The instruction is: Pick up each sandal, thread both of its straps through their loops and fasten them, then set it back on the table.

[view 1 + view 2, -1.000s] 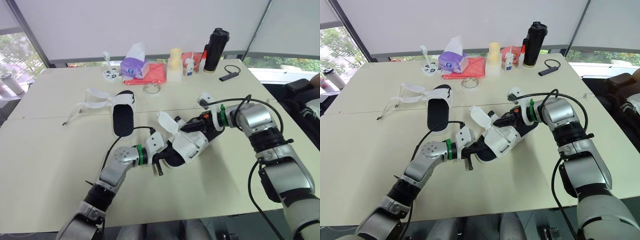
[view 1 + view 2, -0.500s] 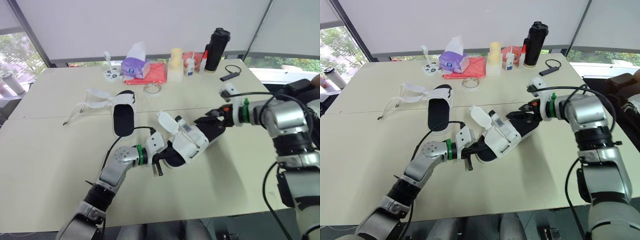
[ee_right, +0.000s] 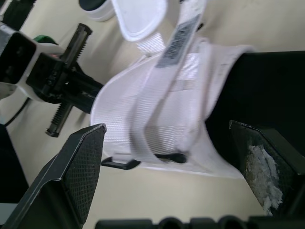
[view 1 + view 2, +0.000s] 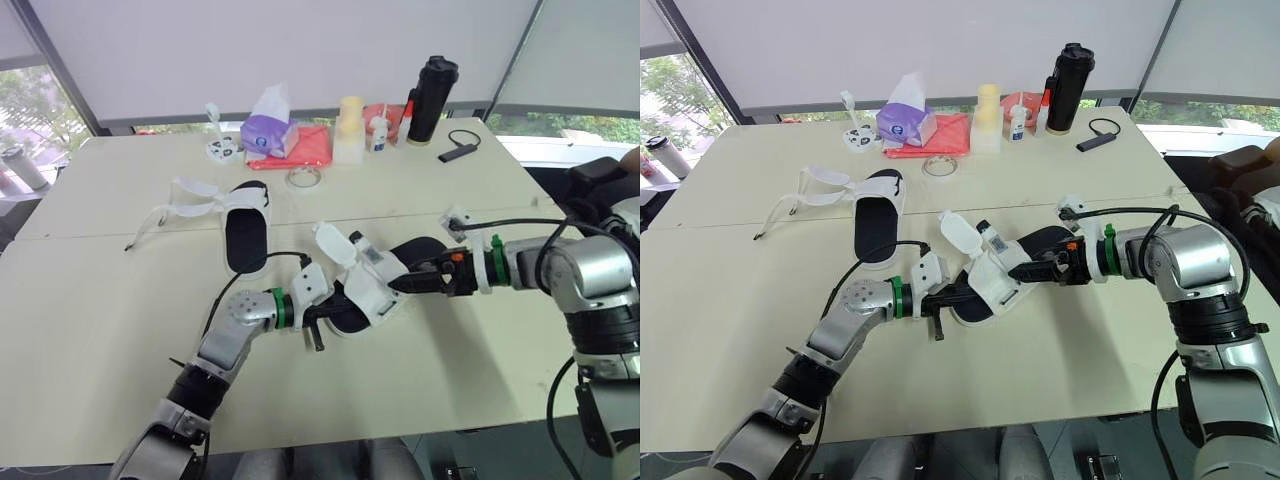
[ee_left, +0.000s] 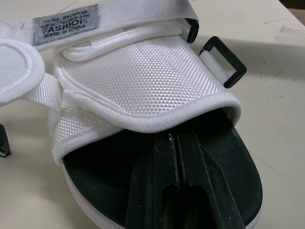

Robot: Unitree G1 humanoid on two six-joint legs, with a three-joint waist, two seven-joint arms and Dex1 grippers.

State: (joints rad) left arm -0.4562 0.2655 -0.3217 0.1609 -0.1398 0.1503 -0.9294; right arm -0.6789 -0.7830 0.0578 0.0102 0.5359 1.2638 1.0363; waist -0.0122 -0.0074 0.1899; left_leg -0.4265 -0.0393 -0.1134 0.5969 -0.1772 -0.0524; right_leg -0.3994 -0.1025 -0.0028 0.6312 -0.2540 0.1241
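On the left of the desk the far sandal lies flat, with its white straps open and spread to its left. Near the middle, we see the left end effector clenched on the toe end of the near sandal. In the left wrist view its fingers press together on the black footbed, under the edge of the white upper. One loose strap of this sandal stands up, and its heel points right. The right end effector is released; its fingers are wide apart on both sides of the white upper.
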